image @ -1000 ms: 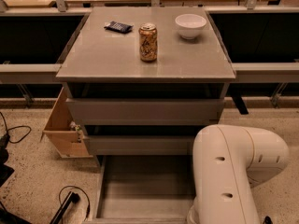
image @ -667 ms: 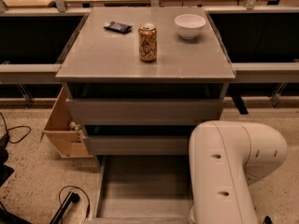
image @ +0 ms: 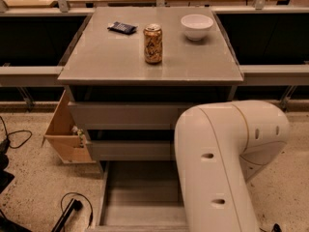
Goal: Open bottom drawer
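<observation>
The bottom drawer (image: 140, 197) of the grey cabinet is seen pulled out toward the camera, with its shallow grey tray exposed and its front edge lying at the lower border of the view. The two drawers above it, the top drawer (image: 120, 115) and the middle drawer (image: 130, 150), are shown pushed in. The right part of the open tray is covered by the robot's white arm (image: 222, 163), which fills the lower right of the view. The claw is not shown; it is probably located below the lower border or behind the arm, and whether it is spread or pressed together cannot be told. On the tabletop (image: 193, 64) a drink can (image: 153, 43) is set upright near the middle, a white bowl (image: 196, 26) is placed behind it to the right, and a small dark packet (image: 121, 27) is laid flat behind it to the left. A light wooden box (image: 65, 134) is positioned against the cabinet's left side. A black cable (image: 72, 211) is laid on the speckled floor at lower left.
</observation>
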`<action>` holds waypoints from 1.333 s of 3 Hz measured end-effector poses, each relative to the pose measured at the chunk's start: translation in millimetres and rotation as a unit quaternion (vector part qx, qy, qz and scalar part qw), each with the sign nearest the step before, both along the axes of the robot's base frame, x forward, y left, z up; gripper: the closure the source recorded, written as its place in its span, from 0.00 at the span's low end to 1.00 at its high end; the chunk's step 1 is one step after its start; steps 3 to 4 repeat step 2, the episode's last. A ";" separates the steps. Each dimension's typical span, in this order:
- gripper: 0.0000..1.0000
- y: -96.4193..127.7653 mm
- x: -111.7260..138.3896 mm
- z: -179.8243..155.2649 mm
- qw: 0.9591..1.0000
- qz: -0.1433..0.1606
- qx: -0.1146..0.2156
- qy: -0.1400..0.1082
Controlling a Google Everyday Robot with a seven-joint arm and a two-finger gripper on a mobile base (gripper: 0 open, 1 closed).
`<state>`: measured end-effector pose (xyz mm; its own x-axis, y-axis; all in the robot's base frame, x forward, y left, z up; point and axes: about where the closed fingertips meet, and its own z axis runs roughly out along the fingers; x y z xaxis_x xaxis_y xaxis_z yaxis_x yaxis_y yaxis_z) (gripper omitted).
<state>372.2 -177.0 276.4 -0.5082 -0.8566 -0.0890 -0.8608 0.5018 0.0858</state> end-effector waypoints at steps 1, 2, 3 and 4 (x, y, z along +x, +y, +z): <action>0.00 -15.8 -14.9 54.9 0.999 -0.033 0.008 -0.035; 0.00 -40.9 -40.8 107.2 0.992 -0.081 0.021 -0.091; 0.00 -40.9 -40.8 107.2 0.992 -0.081 0.021 -0.091; 0.00 -40.9 -40.8 107.2 0.992 -0.081 0.021 -0.091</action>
